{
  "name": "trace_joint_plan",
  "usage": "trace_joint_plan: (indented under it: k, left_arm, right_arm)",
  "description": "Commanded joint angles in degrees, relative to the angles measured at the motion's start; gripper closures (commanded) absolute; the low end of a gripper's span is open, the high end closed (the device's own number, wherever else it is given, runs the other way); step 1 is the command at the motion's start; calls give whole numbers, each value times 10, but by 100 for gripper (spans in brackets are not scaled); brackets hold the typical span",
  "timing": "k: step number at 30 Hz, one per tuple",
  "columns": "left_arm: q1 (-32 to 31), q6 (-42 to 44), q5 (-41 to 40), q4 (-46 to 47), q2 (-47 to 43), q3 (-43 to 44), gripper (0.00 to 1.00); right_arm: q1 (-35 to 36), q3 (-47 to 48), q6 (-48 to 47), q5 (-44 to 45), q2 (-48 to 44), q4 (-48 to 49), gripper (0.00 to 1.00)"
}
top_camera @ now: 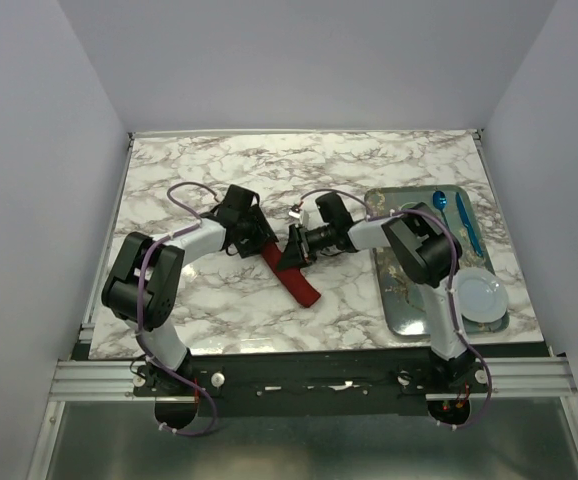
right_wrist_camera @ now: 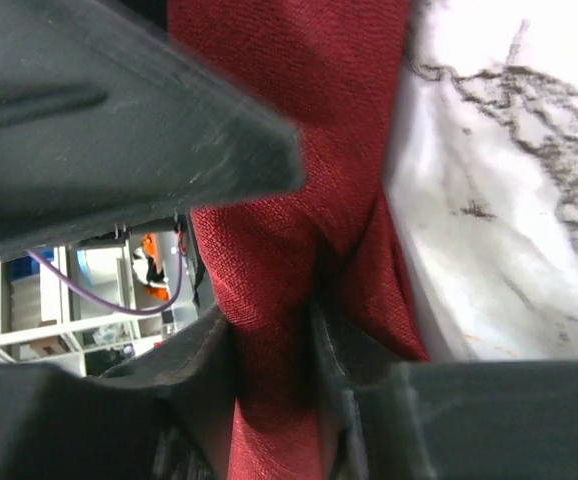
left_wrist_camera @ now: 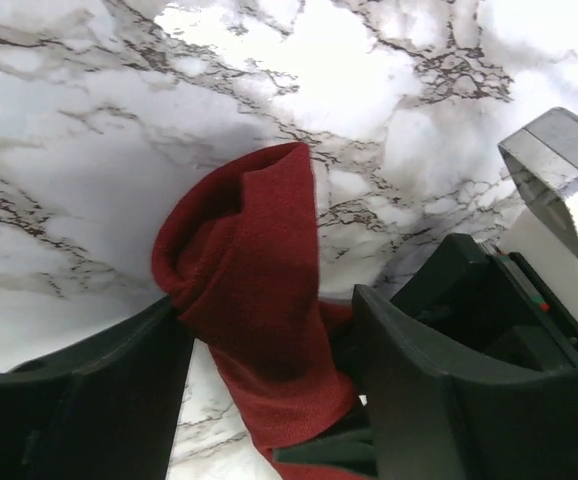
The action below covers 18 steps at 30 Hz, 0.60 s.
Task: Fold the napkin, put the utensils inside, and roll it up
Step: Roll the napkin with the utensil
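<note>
Top external view, counted: 1 marble table (top_camera: 219,170), 1 napkin (top_camera: 299,282), 1 metal tray (top_camera: 399,300), 1 white plate (top_camera: 481,295), 2 blue cutlery pieces, 2 arms, 2 grippers. Napkin dark red, rolled into 1 long narrow bundle, flat on the marble left of the tray and apart from it, slanted with its far end turned away from the tray. White plate at the near end of the tray. Short blue piece (top_camera: 440,200) and long blue piece (top_camera: 468,225) side by side at the tray's far end. Both grippers left of the tray, meeting over the far half of the bundle: left gripper (top_camera: 259,243) farther from the tray, right gripper (top_camera: 294,252) nearer to it.

Left wrist view: left gripper (left_wrist_camera: 269,390) spread wide, 1 finger (left_wrist_camera: 79,400) on each side of the napkin (left_wrist_camera: 254,300), with the bundle filling the gap and touching both. Squeezing or merely resting against the cloth: cannot tell. Rolled end of the bundle out beyond the fingertips, folds curled inward, marble beneath.

Right wrist view: right gripper (right_wrist_camera: 274,400) clenched on the napkin (right_wrist_camera: 299,150), with cloth pinched to a narrow strip between the 2 fingers (right_wrist_camera: 449,430) and wider again past the tips. Marble just beside the cloth.
</note>
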Motion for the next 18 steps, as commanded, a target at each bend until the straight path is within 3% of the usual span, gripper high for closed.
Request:
trace_joint_plan:
  k: [1, 7, 12, 14, 18]
  left_arm:
    - [-4, -7, -34, -3, -11, -27, 39]
    - [-4, -13, -31, -4, -37, -45, 47]
    - [-4, -21, -30, -6, -44, -46, 50]
    - [-4, -23, -28, -5, -44, -46, 50]
    - [-4, -27, -23, -6, -41, -46, 51]
  right_arm:
    - [4, 17, -81, 78, -40, -139, 50]
    - [48, 33, -193, 342, -169, -311, 29]
    - [172, 49, -224, 660, -226, -364, 8]
    - [220, 57, -231, 756, -220, -375, 6]
    - [275, 91, -243, 852, -181, -391, 3]
